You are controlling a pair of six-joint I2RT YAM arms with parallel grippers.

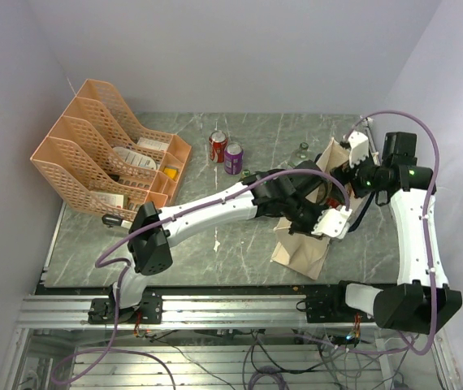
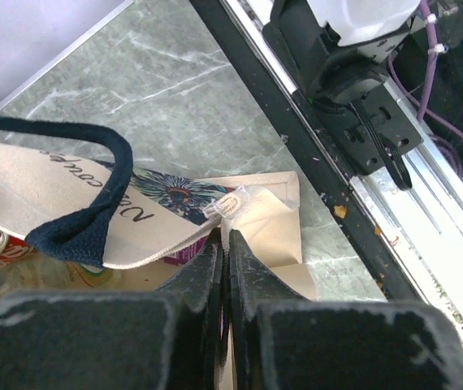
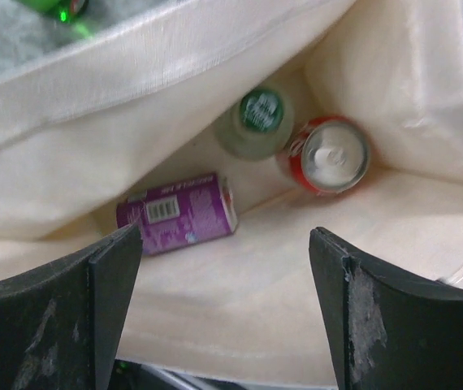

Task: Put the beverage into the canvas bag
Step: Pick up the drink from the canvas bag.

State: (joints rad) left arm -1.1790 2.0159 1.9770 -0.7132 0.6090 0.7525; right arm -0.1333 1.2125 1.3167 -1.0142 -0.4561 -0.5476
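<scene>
The cream canvas bag (image 1: 300, 252) lies on the green marble table in front of the right arm. My left gripper (image 1: 333, 221) is shut on the cloth edge of its mouth (image 2: 225, 240), next to the navy handle (image 2: 93, 219). My right gripper (image 3: 223, 244) is open and empty at the bag's mouth (image 1: 353, 154), looking inside. Inside the bag (image 3: 240, 284) a purple can (image 3: 177, 213) lies on its side, beside a green-capped bottle (image 3: 256, 122) and a red can (image 3: 326, 154). Outside, a red can (image 1: 218, 146) and a purple can (image 1: 233, 158) stand upright at mid-table.
Orange file trays (image 1: 101, 154) holding papers fill the far left. A clear glass bottle (image 1: 301, 152) stands just behind the bag. The metal frame rail (image 1: 215, 309) runs along the near edge, with the right arm's base (image 2: 353, 81) on it. Walls close in on three sides.
</scene>
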